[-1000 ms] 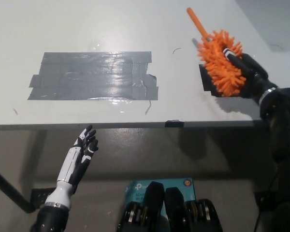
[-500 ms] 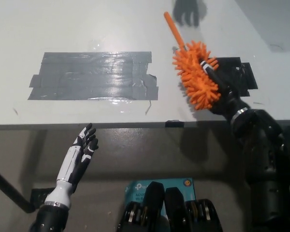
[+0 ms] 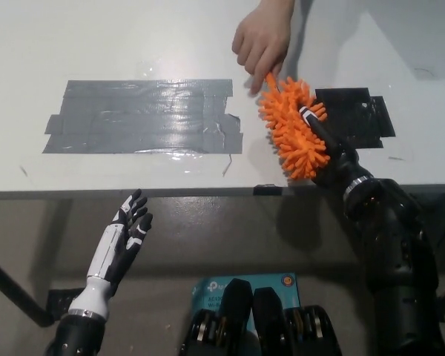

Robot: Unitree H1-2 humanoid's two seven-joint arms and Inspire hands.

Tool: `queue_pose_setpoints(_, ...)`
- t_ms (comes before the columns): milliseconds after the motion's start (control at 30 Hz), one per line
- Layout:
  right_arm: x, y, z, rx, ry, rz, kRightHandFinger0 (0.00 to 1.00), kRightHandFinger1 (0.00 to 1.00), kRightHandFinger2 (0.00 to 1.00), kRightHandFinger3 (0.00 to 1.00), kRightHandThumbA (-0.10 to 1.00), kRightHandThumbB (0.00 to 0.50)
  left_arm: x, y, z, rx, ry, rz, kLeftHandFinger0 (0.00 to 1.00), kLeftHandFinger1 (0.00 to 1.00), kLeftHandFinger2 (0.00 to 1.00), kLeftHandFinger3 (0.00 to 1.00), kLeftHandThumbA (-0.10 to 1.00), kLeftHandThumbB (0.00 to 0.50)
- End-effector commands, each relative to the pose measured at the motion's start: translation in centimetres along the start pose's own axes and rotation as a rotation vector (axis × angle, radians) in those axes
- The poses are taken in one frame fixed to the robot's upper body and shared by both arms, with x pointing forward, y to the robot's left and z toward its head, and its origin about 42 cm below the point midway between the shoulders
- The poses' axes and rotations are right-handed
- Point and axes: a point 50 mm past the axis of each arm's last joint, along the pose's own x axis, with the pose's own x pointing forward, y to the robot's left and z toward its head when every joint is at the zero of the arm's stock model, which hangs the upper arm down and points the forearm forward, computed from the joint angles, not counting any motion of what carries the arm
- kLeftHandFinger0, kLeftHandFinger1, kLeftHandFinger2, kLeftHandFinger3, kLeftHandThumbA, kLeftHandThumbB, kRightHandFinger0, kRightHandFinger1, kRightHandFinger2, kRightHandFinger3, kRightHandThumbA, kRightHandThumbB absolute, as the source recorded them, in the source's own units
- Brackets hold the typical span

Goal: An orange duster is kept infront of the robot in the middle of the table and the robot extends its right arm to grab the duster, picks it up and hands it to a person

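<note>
Orange duster: fluffy head held up over the bench's near edge, at about 2 o'clock from picture centre; its handle runs toward 11 o'clock and is hidden under a person's fingers.
Right hand: black, closed around the duster's head from the 5 o'clock side; one finger with a white mark lies across the top of the orange bristles.
Right arm: black, rising from 5 o'clock to the hand.
Person's hand: reaching in from 12 o'clock, fingers curled down and touching the duster's upper end.
Black patch: flat on the bench, just beside the duster at its 3 o'clock side.
Grey tape patch: flat on the bench at 10 o'clock, well apart from the duster.
Bench: white top, near edge crossing mid-picture.
Left hand: white, below the bench edge at 7 o'clock, fingers spread, holding nothing.
</note>
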Motion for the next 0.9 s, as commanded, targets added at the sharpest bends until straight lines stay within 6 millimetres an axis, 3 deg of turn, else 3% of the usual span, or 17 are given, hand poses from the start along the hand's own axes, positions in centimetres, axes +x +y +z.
queue_pose_setpoints(0,0.3,0.9,1.4,0.019,-0.072,0.021,0.00,0.37,0.79,0.92,-0.10,0.100,0.3,0.6,0.7,0.005,-0.035,0.000,0.84,0.94,1.00,1.00,0.88,0.098)
queue_pose_setpoints(200,0.2,0.8,1.7,0.027,-0.071,0.014,0.00,0.36,0.76,0.94,-0.10,0.118,0.3,0.7,0.8,0.001,-0.034,-0.003,0.85,0.95,1.00,1.00,0.87,0.087)
queue_pose_setpoints(267,0.1,0.7,1.8,-0.009,-0.073,0.027,0.00,0.37,0.75,1.00,-0.10,0.124,0.3,0.7,0.8,0.003,-0.034,-0.001,0.84,0.95,1.00,1.00,0.87,0.093)
queue_pose_setpoints(300,0.1,0.7,2.0,-0.011,-0.064,0.032,0.09,0.47,0.84,1.00,-0.10,0.228,0.3,0.7,0.8,0.004,-0.036,0.000,0.84,0.94,1.00,1.00,0.87,0.092)
queue_pose_setpoints(400,0.1,0.8,2.1,-0.010,-0.060,0.034,0.09,0.47,0.84,1.00,-0.10,0.228,0.4,0.7,0.8,0.004,-0.036,0.000,0.84,0.94,1.00,1.00,0.87,0.092)
queue_pose_setpoints(433,-0.1,0.8,2.1,-0.001,-0.055,0.047,0.52,0.83,1.00,1.00,0.07,0.269,0.4,0.7,0.8,0.003,-0.036,0.000,0.84,0.94,1.00,1.00,0.87,0.091)
queue_pose_setpoints(467,-0.5,0.9,1.9,0.053,-0.053,0.153,1.00,1.00,1.00,1.00,0.25,0.403,0.4,0.7,0.8,0.001,-0.037,0.001,0.84,0.94,1.00,1.00,0.87,0.092)
queue_pose_setpoints(500,-0.7,1.0,1.8,0.064,-0.055,0.195,1.00,1.00,1.00,1.00,0.33,0.457,0.3,0.7,0.8,0.001,-0.037,0.001,0.83,0.94,1.00,1.00,0.87,0.093)
queue_pose_setpoints(533,-0.9,1.1,1.9,0.056,-0.056,0.226,1.00,1.00,1.00,1.00,0.40,0.470,0.3,0.7,0.7,0.002,-0.037,0.002,0.84,0.94,1.00,1.00,0.87,0.095)
queue_pose_setpoints(600,-1.1,1.3,2.1,0.012,-0.059,0.247,1.00,1.00,1.00,1.00,0.53,0.462,0.4,0.7,0.8,0.006,-0.036,0.000,0.84,0.94,1.00,1.00,0.87,0.100)
queue_pose_setpoints(667,-1.4,1.2,2.4,-0.010,-0.076,0.256,1.00,1.00,1.00,1.00,0.56,0.470,0.4,0.7,0.8,0.005,-0.038,-0.001,0.84,0.94,1.00,1.00,0.88,0.106)
queue_pose_setpoints(700,-1.8,1.1,2.8,-0.036,-0.103,0.255,1.00,1.00,1.00,1.00,0.65,0.468,0.5,0.6,0.8,0.002,-0.038,-0.002,0.84,0.94,1.00,1.00,0.88,0.110)
queue_pose_setpoints(867,-3.4,1.2,3.8,-0.138,-0.166,0.243,1.00,1.00,1.00,1.00,0.71,0.476,0.4,0.7,0.7,0.003,-0.035,-0.002,0.84,0.94,1.00,1.00,0.88,0.105)
